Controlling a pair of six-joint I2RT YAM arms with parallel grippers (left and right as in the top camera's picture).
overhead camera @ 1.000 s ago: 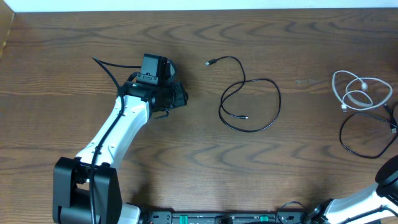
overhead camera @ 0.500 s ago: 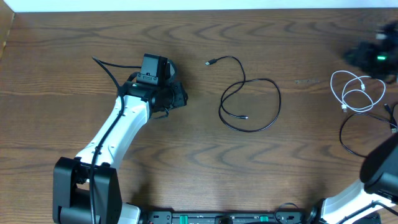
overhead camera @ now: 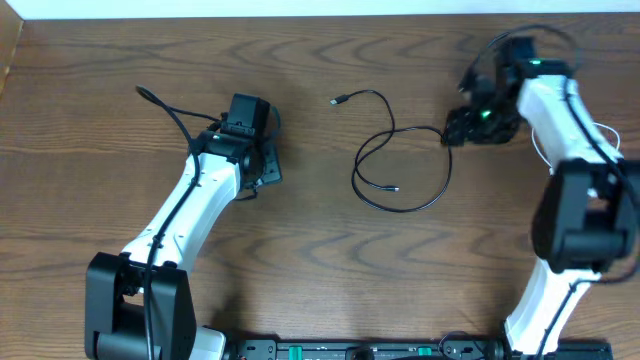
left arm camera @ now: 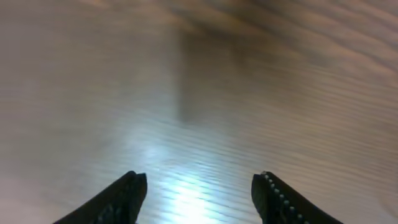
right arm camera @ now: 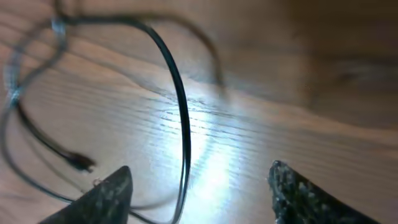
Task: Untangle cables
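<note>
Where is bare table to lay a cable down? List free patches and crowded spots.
Free: the table front centre, between left arm and right arm; also the far-left strip beside the left arm. Crowded: the black cable loop, with the right end effector at its right edge.

Robotics lab bench, far as I can see. My 2 arms, left arm [overhead camera: 185, 215] & right arm [overhead camera: 550, 105], white shells w/ black joints, come up from a black base rail [overhead camera: 330, 351] w/ green connectors at the front edge. Dark wood-grain table [overhead camera: 100, 60], plain white wall strip [overhead camera: 300, 8] behind it, thin black cable [overhead camera: 353, 175] lying loose on top.
</note>
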